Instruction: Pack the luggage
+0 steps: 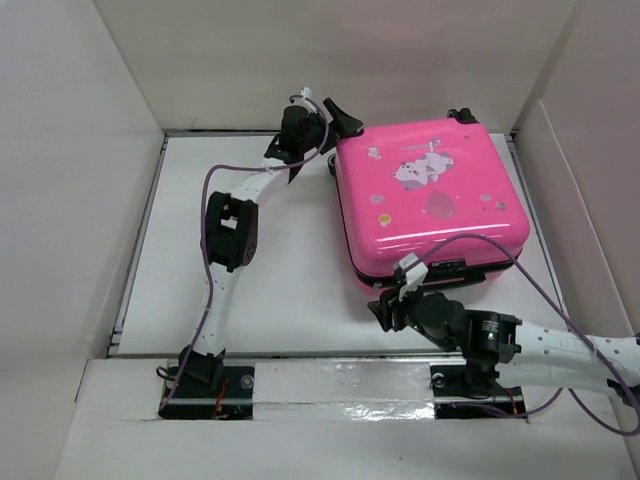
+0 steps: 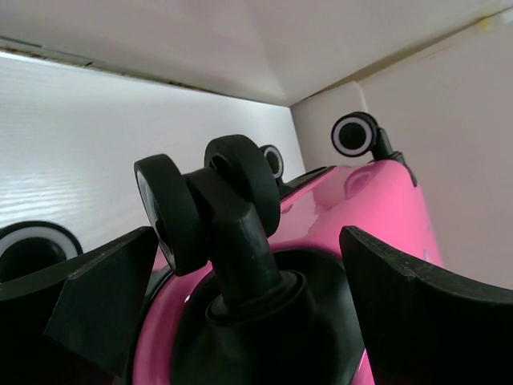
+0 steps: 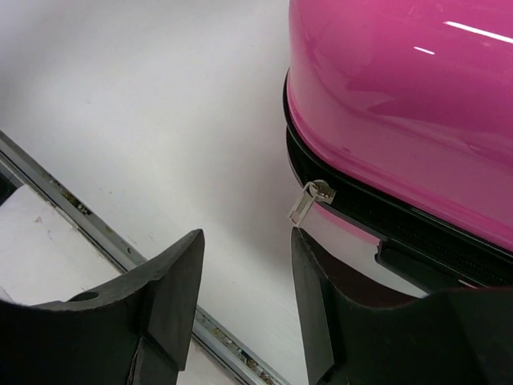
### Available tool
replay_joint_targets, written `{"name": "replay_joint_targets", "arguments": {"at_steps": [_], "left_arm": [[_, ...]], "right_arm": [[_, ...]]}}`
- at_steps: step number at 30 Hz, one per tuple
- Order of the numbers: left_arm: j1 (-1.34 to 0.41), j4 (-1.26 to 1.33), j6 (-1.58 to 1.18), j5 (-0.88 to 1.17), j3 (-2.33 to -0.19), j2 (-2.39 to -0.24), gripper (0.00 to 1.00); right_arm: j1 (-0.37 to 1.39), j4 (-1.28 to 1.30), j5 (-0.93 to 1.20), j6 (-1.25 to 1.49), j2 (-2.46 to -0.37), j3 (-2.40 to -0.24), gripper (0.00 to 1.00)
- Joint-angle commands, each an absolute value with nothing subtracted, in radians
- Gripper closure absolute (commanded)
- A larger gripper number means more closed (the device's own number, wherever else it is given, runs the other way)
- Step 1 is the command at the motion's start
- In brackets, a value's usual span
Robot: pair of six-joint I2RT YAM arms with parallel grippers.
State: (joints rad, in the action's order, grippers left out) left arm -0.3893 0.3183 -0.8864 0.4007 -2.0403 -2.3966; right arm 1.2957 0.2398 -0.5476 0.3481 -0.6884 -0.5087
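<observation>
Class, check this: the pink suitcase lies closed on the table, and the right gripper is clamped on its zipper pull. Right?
No. The right gripper is open; the zipper pull hangs free beyond its fingers, as the right wrist view shows. The suitcase does lie closed.

Closed glossy hot-pink luggage (image 1: 430,200), flat, printed side up

We observe a white table (image 1: 290,290) bearing the closed pink luggage (image 1: 430,195), which lies flat toward the far right corner.
</observation>
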Motion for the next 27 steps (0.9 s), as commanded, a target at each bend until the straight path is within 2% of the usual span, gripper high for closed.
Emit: {"name": "replay_joint_targets", "arguments": {"at_steps": [1,4,7,10,11,13,14,16,22,27], "left_arm": [[-0.426,0.413,-0.966,0.46,-2.114,-2.456,0.01],[-0.437,0.504,-1.052,0.45,-2.073,-2.468,0.02],[-0.437,0.629,-1.135,0.411,-2.023,-2.451,0.12],[-0.428,0.791,-1.216,0.38,-1.97,-2.436,0.36],[-0.419,0.884,-1.238,0.374,-1.939,-2.433,0.53],[-0.419,0.937,-1.269,0.367,-1.93,-2.431,0.71],[-0.404,0.945,-1.269,0.364,-1.922,-2.427,0.86],[-0.364,0.969,-1.256,0.35,-1.879,-2.389,1.0],[-0.2,1.136,-1.194,0.304,-1.423,-2.113,1.0],[-0.117,1.311,-1.183,0.27,-0.998,-1.881,1.0]], "right_arm": [[1.293,0.227,-0.546,0.363,-0.672,-0.511,0.46],[1.293,0.232,-0.548,0.367,-0.647,-0.502,0.46],[1.293,0.248,-0.551,0.376,-0.624,-0.499,0.46],[1.293,0.291,-0.571,0.414,-0.598,-0.497,0.46],[1.293,0.301,-0.578,0.423,-0.588,-0.492,0.46],[1.293,0.348,-0.609,0.466,-0.554,-0.491,0.46],[1.293,0.362,-0.617,0.478,-0.54,-0.491,0.46],[1.284,0.408,-0.641,0.503,-0.491,-0.489,0.46],[1.273,0.477,-0.675,0.477,-0.388,-0.483,0.42],[1.23,0.479,-0.686,0.401,-0.431,-0.525,0.38]]}}
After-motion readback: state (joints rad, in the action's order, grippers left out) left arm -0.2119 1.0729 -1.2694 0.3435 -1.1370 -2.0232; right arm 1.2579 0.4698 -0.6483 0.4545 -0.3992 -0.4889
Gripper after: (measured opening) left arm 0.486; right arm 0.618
